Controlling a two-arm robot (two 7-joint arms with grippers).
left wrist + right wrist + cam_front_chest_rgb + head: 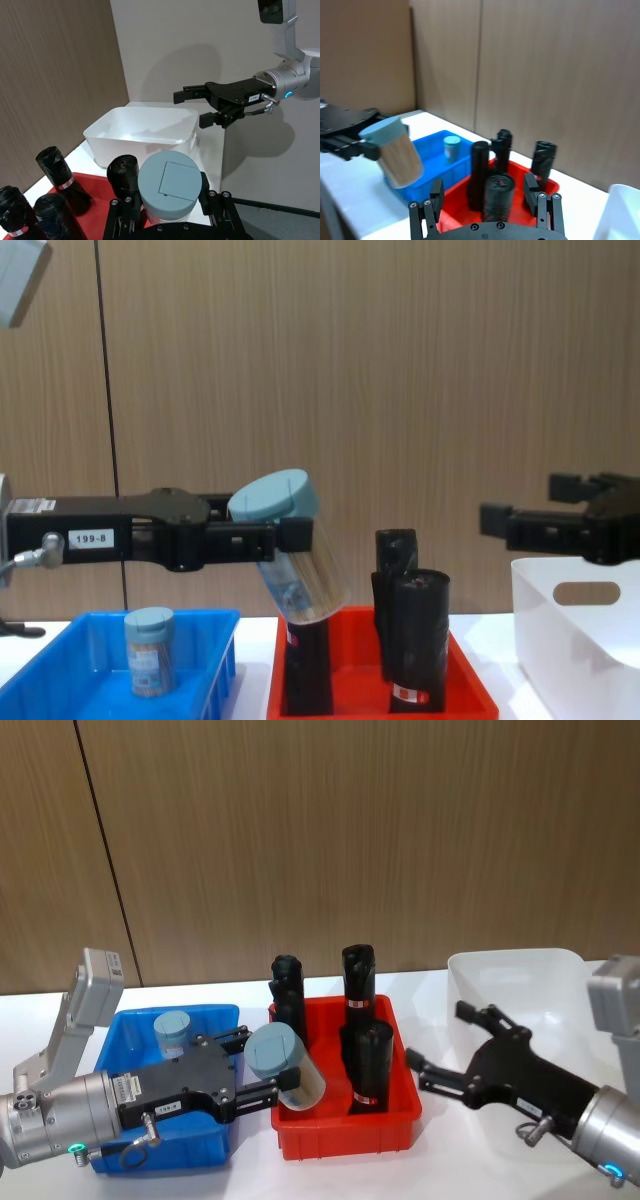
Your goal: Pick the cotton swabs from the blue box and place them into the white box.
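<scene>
My left gripper (262,1065) is shut on a cotton swabs jar (300,1082), clear with a grey-blue lid (170,185). The jar hangs tilted in the air (295,560), over the gap between the blue box (130,1017) and the red bin. Another cotton swabs jar (172,1030) stands upright inside the blue box (60,680). The white box (520,965) sits at the far right and looks empty in the left wrist view (145,132). My right gripper (445,1040) hovers open beside the white box's left side, with nothing between its fingers.
A red bin (345,1135) in the middle holds several tall black rolls (358,975) that rise above its rim, just under and beside the held jar. A wood-panel wall stands close behind the white table.
</scene>
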